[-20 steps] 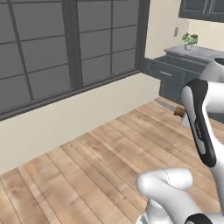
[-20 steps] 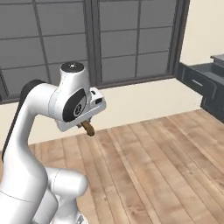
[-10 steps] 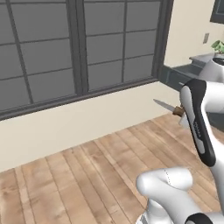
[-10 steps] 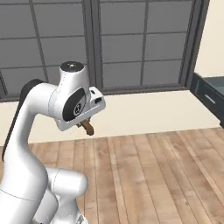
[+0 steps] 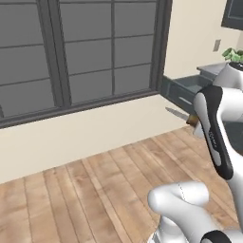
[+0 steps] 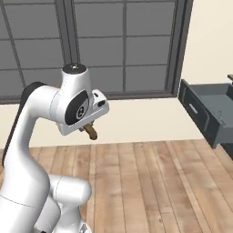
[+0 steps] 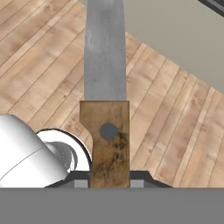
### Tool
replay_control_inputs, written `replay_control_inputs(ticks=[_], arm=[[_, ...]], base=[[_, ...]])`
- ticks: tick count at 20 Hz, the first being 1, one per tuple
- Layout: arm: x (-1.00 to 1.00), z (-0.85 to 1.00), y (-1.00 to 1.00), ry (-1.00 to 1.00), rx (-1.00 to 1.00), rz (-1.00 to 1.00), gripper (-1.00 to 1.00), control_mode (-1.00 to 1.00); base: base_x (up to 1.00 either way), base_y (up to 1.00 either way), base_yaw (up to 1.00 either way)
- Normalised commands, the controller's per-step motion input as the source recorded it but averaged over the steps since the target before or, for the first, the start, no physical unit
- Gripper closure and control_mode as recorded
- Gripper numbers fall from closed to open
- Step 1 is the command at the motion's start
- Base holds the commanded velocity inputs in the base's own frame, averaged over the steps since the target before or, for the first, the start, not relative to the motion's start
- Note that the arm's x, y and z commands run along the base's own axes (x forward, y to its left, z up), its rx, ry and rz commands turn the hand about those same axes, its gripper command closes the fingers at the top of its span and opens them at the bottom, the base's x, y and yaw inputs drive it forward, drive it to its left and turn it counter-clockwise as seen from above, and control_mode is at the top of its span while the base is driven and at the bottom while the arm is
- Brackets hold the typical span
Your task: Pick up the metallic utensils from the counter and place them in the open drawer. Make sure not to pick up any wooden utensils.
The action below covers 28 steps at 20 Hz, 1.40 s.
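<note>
My gripper is shut on the brown handle of a knife whose flat grey metal blade points away from the hand, one of the metallic utensils. It hangs over the wooden floor. In the right base view the gripper sits under the bent white arm, with the brown handle end poking out. From the left base view the blade sticks out to the left of the forearm. The open drawer, dark blue-grey, stands out from the cabinet ahead on the right. The wooden utensils are out of view.
A large dark-framed window fills the wall ahead above a cream sill wall. Light wooden floorboards lie between me and the cabinet. A potted plant stands on the counter above the drawer.
The whole picture has shifted in both base views, so the base has moved; the drawer now looks larger and nearer. The arm keeps its pose and the knife stays in the grip.
</note>
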Motion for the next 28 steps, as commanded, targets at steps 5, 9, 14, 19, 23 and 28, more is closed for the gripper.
replay_control_inputs(ticks=[5, 9, 14, 19, 23, 28], arm=[[0.0, 0.0, 0.0, 0.0, 0.0, 0.0, 1.0, 1.0], [0.0, 0.0, 0.0, 0.0, 0.0, 0.0, 1.0, 1.0], [0.0, 0.0, 0.0, 0.0, 0.0, 0.0, 1.0, 1.0], [0.0, 0.0, 0.0, 0.0, 0.0, 0.0, 1.0, 1.0], [0.0, 0.0, 0.0, 0.0, 0.0, 0.0, 1.0, 1.0], [0.0, 0.0, 0.0, 0.0, 0.0, 0.0, 1.0, 1.0]], base=[[0.42, -1.0, 0.14], [0.26, -1.0, 0.14], [0.37, -1.0, 0.09], [0.4, -0.89, 0.04], [0.65, -0.39, 0.0], [0.97, -0.09, 0.03]])
